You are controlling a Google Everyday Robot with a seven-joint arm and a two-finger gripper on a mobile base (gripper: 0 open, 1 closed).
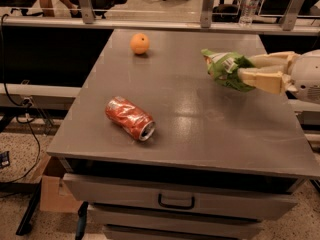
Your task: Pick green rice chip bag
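Observation:
The green rice chip bag (pixel 223 68) is a crumpled bright-green foil bag with white label patches. It hangs in the air above the right side of the grey table (pixel 200 129). My gripper (pixel 245 68) comes in from the right edge of the camera view. Its cream fingers (pixel 260 79) are shut on the bag's right end, one above and one below. The bag is clear of the tabletop.
A crushed red soda can (pixel 129 118) lies on its side at the table's front left. An orange (pixel 140 43) sits at the back left. Drawers (pixel 176 201) are below the table front. A water bottle (pixel 248 5) stands behind the table.

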